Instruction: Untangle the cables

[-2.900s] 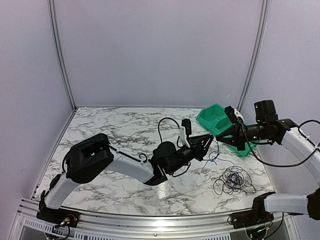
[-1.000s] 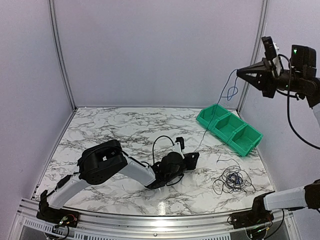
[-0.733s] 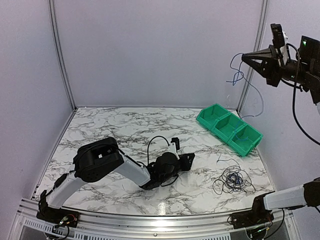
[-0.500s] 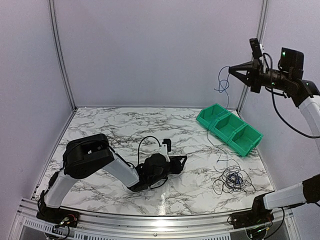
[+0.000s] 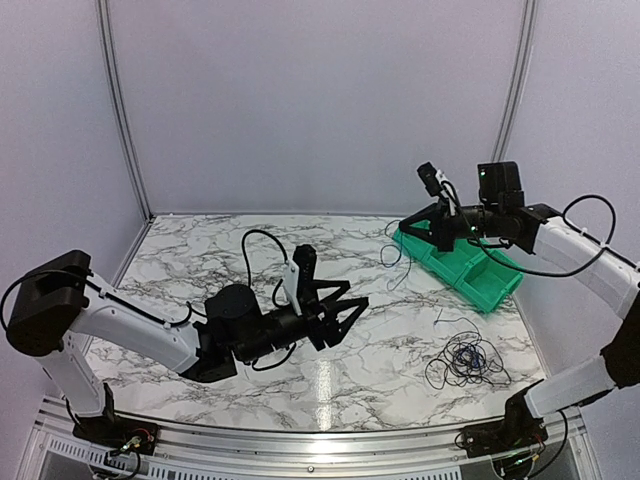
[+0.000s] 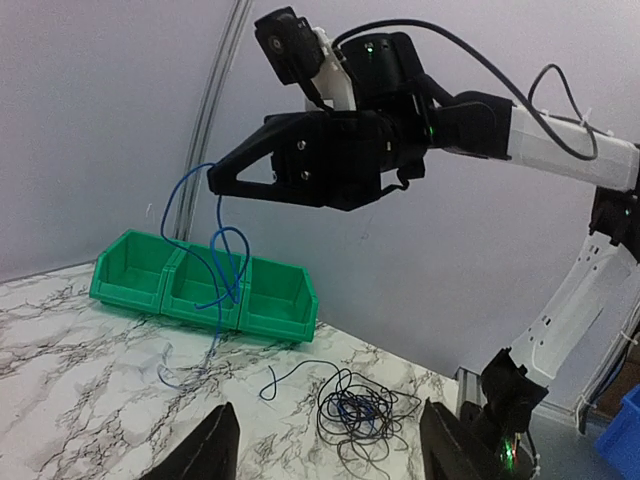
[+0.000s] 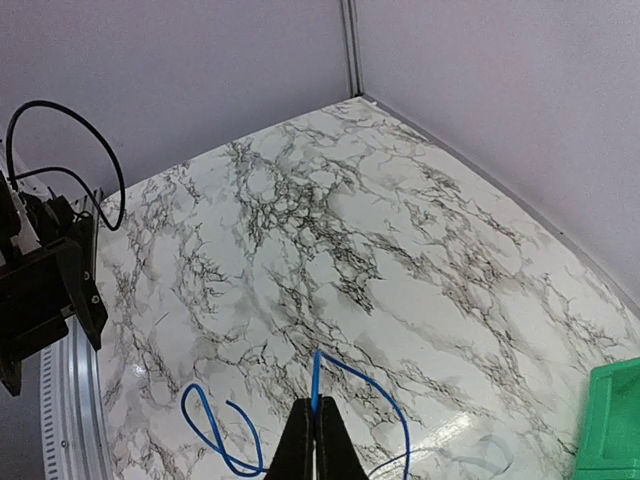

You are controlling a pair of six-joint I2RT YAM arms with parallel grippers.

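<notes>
The right gripper [image 6: 213, 180] is clenched on the blue cable [image 6: 222, 262], whose tail seems free of the tangle [image 6: 352, 408]. It should be laid well apart. The left gripper [image 5: 348, 308] hangs released, empty.

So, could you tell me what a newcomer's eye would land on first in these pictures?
The right gripper, up above the table beside the green bins, pinches a thin blue cable that dangles in loops toward it. Near the table's right front lies a dark tangle of cables, and the left gripper hovers open over the middle.
</notes>
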